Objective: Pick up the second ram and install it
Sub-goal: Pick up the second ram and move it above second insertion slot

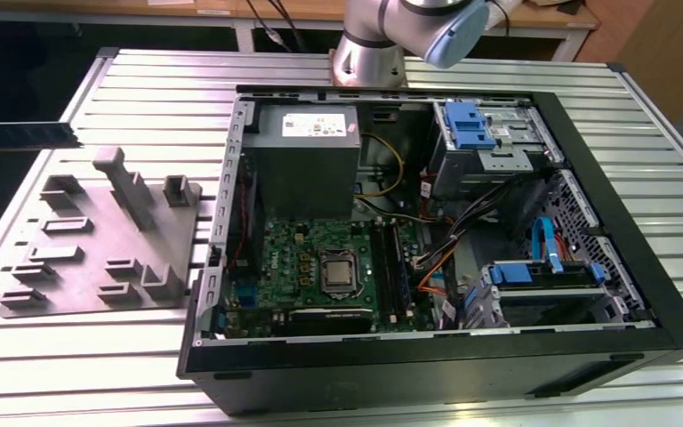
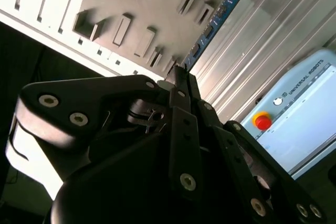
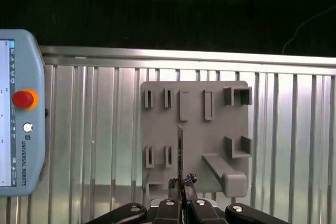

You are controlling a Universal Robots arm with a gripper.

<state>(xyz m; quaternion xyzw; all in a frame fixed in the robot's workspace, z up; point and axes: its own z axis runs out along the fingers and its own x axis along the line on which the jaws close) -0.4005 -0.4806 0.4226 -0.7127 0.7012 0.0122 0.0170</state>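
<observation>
The second ram (image 1: pixel 28 135) is a thin dark blue stick hanging level over the table's edge at the exterior view's left, above and beyond the grey fixture (image 1: pixel 92 240). In the second wrist view my gripper (image 2: pixel 181 85) is shut on the middle of the ram (image 2: pixel 215 17), whose blue board reaches out past the fingertips. The first wrist view shows the ram (image 3: pixel 180 150) edge-on, rising from my gripper (image 3: pixel 181 200) over the fixture (image 3: pixel 194 129). The green motherboard (image 1: pixel 306 258) lies inside the open computer case (image 1: pixel 662 294).
The grey fixture has several empty slots and one tall post (image 1: pixel 122 182). A grey power supply (image 1: pixel 300 147), blue drive cages and cables crowd the case. The arm's base (image 1: pixel 372 44) stands behind the case. A teach pendant (image 3: pixel 16 114) lies on the ribbed table beside the fixture.
</observation>
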